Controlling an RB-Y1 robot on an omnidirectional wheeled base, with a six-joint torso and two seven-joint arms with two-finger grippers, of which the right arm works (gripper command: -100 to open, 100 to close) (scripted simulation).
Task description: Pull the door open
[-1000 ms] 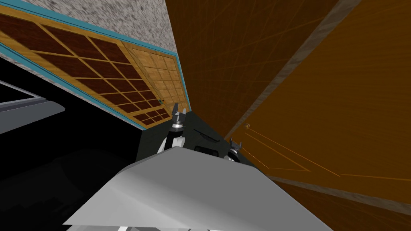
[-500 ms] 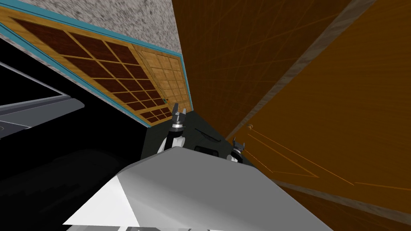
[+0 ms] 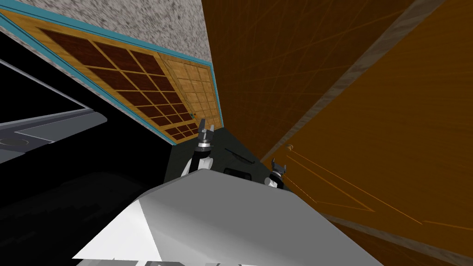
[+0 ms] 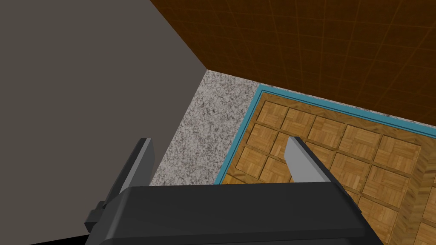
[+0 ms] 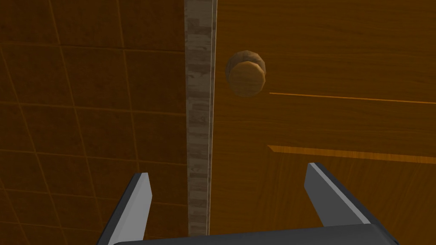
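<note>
Orange-brown wood made up the closed door (image 5: 332, 51), whose latch edge ran beside a mottled grey-brown frame strip (image 5: 198, 127), with a dark brown tiled wall (image 5: 85, 106) on the strip's other side. A small round wooden knob (image 5: 246, 73) sat on the door face just beside that edge. The knob's short axis stuck straight out of the panel, its flat face turned toward the arm. The door's long axis followed the strip, as did its edge.

The right gripper (image 5: 228, 171) pointed at the door with its two blades spread wide and nothing between them. The knob lay ahead of the tips, apart from them, roughly in line with the gap. That placement looked like a lining-up for a grasp, with the spread left wide enough to pass around the knob. The reach was not yet made.

The left gripper (image 4: 219, 141) was also spread and empty. It was raised away from the door and aimed at a light wooden lattice panel with a teal border (image 4: 340, 149), probably parked clear of the swing.
</note>
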